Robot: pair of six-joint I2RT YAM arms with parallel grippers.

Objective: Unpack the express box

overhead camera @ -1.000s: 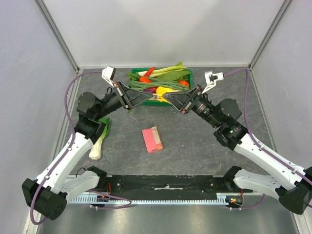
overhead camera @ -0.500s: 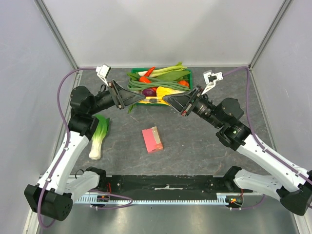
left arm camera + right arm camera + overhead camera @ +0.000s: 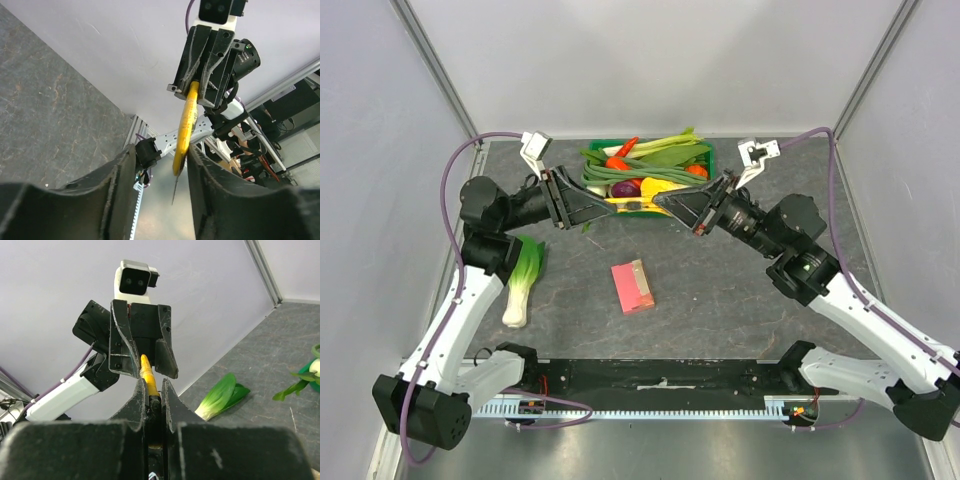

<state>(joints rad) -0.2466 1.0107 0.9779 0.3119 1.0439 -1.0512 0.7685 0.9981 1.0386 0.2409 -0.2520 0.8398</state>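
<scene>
On the worktop [image 3: 740, 300], in front of the green crate [image 3: 711, 152], I have both arms raised and meeting nose to nose. The left gripper [image 3: 616, 205] has its jaws spread on either side of a yellow utility knife [image 3: 184, 125]; the right gripper [image 3: 662, 202] pinches that knife. The pink box [image 3: 633, 287] lies mid-worktop, well apart from both. I judge this a handover of the knife. Next: close the left gripper on the knife, then let go with the right.

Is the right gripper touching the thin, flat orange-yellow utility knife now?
Touching. The right wrist view shows the right gripper shut on the orange-yellow utility knife, its jaws pressed against both flat faces with no gap.
</scene>
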